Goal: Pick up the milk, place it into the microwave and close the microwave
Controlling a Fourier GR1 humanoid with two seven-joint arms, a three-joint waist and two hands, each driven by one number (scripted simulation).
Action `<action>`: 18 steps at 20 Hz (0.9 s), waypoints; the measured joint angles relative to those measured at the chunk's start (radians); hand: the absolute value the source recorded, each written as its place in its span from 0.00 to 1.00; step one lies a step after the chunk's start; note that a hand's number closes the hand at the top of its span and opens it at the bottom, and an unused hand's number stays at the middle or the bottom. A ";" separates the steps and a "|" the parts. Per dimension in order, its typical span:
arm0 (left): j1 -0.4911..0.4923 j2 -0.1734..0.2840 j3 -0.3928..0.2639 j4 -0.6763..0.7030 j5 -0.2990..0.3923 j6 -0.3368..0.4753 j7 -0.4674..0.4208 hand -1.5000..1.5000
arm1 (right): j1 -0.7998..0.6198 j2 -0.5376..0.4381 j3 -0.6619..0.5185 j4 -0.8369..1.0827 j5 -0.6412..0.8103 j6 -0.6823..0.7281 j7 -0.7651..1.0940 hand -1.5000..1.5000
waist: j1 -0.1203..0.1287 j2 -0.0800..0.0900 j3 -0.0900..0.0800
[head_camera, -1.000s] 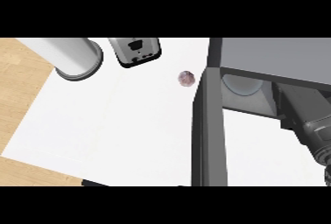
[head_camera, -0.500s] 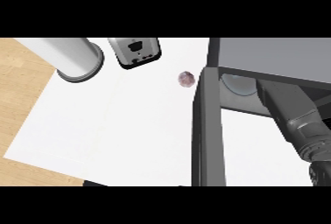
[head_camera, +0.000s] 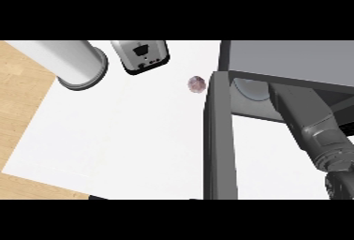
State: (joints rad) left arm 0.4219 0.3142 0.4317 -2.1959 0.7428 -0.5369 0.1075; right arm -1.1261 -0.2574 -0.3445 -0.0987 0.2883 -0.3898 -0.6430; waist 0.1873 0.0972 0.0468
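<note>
Fingers of the right hand are not visible: the right forearm (head_camera: 314, 133) runs from the lower right edge up into the microwave (head_camera: 290, 70) cavity, and the hand itself is hidden behind the cavity's upper wall. Cannot tell whether the fingers are apart, together, or clamped on anything. Left hand does not show anywhere in the head view.

Milk is not identifiable. Judgement: with the arm reaching deep into the cavity, the milk is probably at the hidden hand, either being set down or just released, but nothing here confirms it. A pale round turntable plate (head_camera: 249, 89) shows on the cavity floor just left of the forearm, partly covered by it; that is the likely landing spot.

Microwave door (head_camera: 220, 140) stands wide open, swung toward the viewer and seen edge-on as a dark vertical slab between the counter (head_camera: 124, 140) and the arm. It has to stay open while the arm occupies the opening; closing is not yet possible.

Outward on the counter: a small purplish round object (head_camera: 197, 84) sits just beside the door's top edge, a toaster (head_camera: 140, 55) near the back, and a grey cylinder (head_camera: 72, 63) at the counter's left corner. None are touched.

Step in hand, as judged: placement inside; withdrawal and door closing remain.
</note>
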 measured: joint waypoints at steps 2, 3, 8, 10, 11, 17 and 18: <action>0.001 -0.006 -0.009 0.003 -0.004 -0.001 0.001 0.00 | -0.002 0.012 -0.006 -0.001 -0.004 -0.028 -0.006 0.00 | -0.009 -0.002 -0.005; 0.002 -0.011 -0.014 0.006 -0.008 -0.005 0.000 0.00 | -0.006 0.015 -0.008 0.002 -0.005 -0.036 -0.004 0.00 | -0.012 -0.002 -0.006; 0.013 -0.038 -0.044 0.015 -0.039 -0.015 -0.002 0.00 | -0.012 0.027 -0.002 0.014 0.006 -0.059 -0.007 0.00 | -0.030 -0.005 -0.014; 0.016 -0.054 -0.056 0.021 -0.061 -0.019 -0.008 0.00 | -0.012 0.035 0.000 0.018 0.007 -0.048 -0.008 0.00 | -0.042 -0.012 -0.018; 0.018 -0.065 -0.065 0.021 -0.073 -0.023 -0.013 0.00 | -0.014 0.037 -0.001 0.021 0.006 -0.039 -0.004 0.00 | -0.047 -0.015 -0.019; 0.023 -0.106 -0.130 0.025 -0.118 -0.067 -0.033 0.00 | 0.003 0.027 -0.021 0.021 -0.020 0.087 -0.015 0.00 | -0.081 -0.035 -0.030; 0.027 -0.116 -0.149 0.026 -0.136 -0.081 -0.036 0.00 | 0.009 0.027 -0.026 0.020 -0.027 0.121 -0.019 0.00 | -0.090 -0.040 -0.032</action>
State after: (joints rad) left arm 0.4488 0.1982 0.2830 -2.1703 0.6067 -0.6180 0.0711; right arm -1.1174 -0.2305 -0.3701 -0.0783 0.2617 -0.2689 -0.6619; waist 0.0972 0.0570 0.0146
